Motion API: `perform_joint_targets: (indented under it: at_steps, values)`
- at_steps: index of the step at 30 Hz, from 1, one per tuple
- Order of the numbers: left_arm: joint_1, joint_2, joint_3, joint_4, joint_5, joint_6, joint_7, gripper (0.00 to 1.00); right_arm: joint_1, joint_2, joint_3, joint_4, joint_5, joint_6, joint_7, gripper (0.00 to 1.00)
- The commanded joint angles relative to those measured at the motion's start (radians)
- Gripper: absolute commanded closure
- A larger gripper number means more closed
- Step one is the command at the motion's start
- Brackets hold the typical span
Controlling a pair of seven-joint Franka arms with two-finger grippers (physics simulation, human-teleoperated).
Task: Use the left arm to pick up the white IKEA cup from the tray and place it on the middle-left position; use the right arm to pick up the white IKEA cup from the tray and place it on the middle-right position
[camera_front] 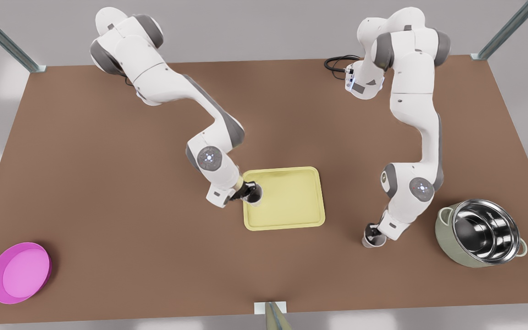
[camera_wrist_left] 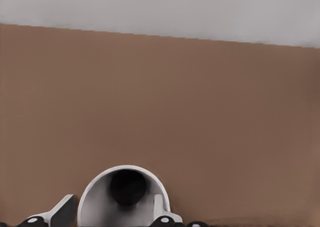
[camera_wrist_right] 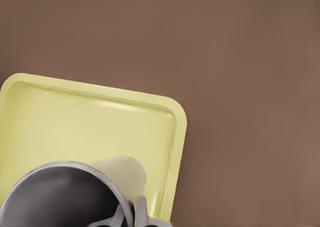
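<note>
left hand (camera_front: 374, 234) is open around one cup's wall, over bare surface (camera_front: 108, 183) at the front view's right | right hand (camera_front: 250, 191) is closed on the other cup (camera_wrist_right: 65, 197), over the tray (camera_front: 287, 225) corner | cups are judged light, rigid, smooth; best pinched at the rim wall

Wide brown tabletop (camera_front: 108, 183): flat matt, no grain, no shine. Dead centre, the pale yellow rectangular plastic tray (camera_front: 291, 215), smooth, with a soft sheen along its rim. At the tray's nine o'clock edge, the smooth white tray-side cup (camera_wrist_right: 60, 197), satin grey inside, its wall pinched by the right gripper (camera_wrist_right: 129, 214) and its dull pale grey fingers (camera_wrist_right: 142, 212). Four o'clock: the sage-green enamel-look pot (camera_front: 447, 238), mirror-bright steel inside. Eight o'clock: the round pink bowl (camera_front: 19, 272), glossy plastic.
</note>
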Motion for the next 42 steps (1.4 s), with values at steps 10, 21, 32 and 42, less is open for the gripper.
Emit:
perform_joint_targets:
  at_steps: [10,21,32,42]
  values:
    - [-0.072,-0.473,0.014,-0.053,0.156,-0.690,0.007,0.00,-0.274,0.044,-0.022,0.144,-0.032,-0.307,-0.735,1.00]
    - [0.398,-0.444,-0.432,0.021,0.221,-0.695,-0.020,0.00,-0.318,0.169,-0.028,0.254,-0.113,-0.211,-0.842,1.00]
    - [0.401,-0.418,-0.429,0.029,0.218,-0.685,-0.025,0.00,-0.312,0.241,-0.026,0.252,-0.116,-0.122,-0.844,1.00]
    - [0.410,-0.416,-0.428,0.032,0.222,-0.689,-0.023,0.00,-0.312,0.249,-0.026,0.252,-0.115,-0.102,-0.836,0.53]
